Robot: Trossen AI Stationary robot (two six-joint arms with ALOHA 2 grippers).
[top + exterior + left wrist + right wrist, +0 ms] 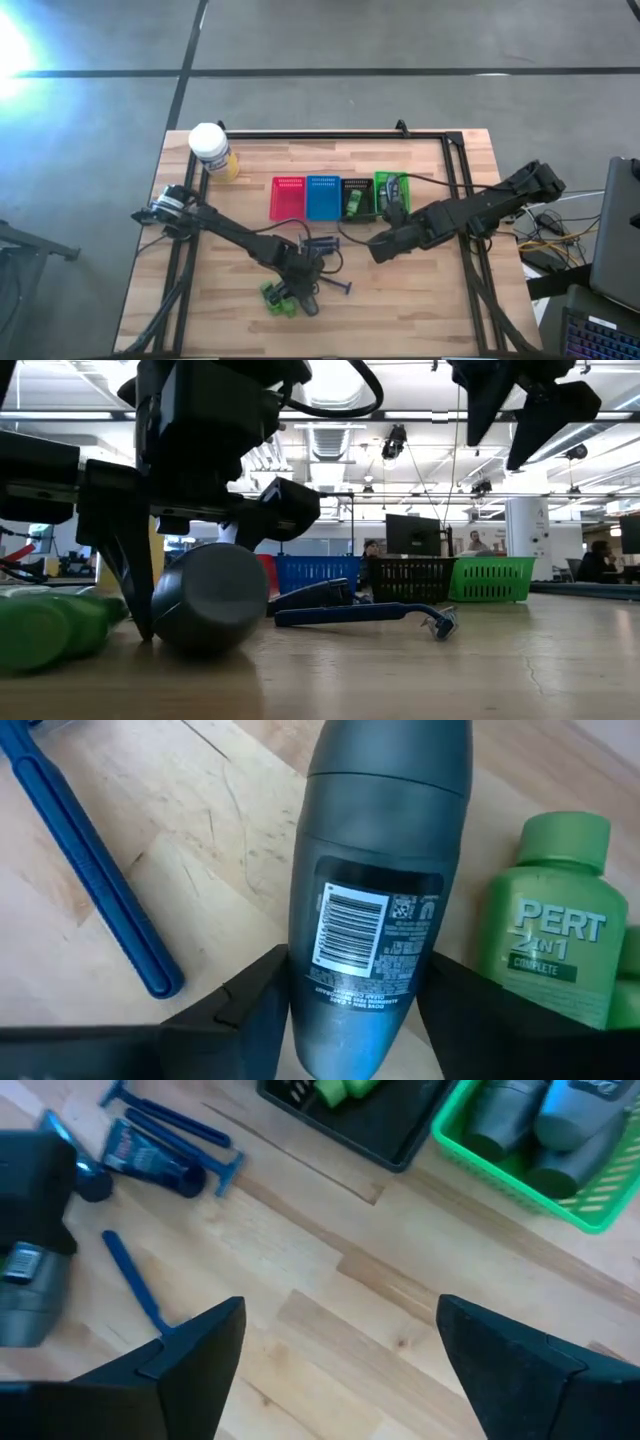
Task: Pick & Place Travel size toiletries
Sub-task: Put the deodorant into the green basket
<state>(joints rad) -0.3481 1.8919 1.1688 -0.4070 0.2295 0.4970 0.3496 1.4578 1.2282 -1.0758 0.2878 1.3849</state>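
My left gripper (300, 284) is low over the table's near middle, part open around a dark grey roll-on bottle (375, 910) that lies on its side on the wood. Beside it lie green Pert bottles (555, 955) and a blue razor (95, 870). More razors and a dark-blue tube (150, 1158) lie closer to the baskets. My right gripper (378, 250) hangs open above bare wood (340, 1330), in front of the black basket (356, 198) and the green basket (520, 1170), which holds grey bottles. My left gripper has the grey bottle between its two fingers (255, 1010), not yet pinched, at the labelled body near the base (365, 970). The fingers come from above, pointing down, one on each side, along the bottle. The bottle lies on its side with its underside on the table (210, 645).
Red (287, 198), blue (323, 197), black and green baskets stand in a row across the middle. A white-lidded yellow jar (212, 150) stands at the far left corner. A black frame runs along the table's edges. Bare wood lies under my right gripper and toward the near right.
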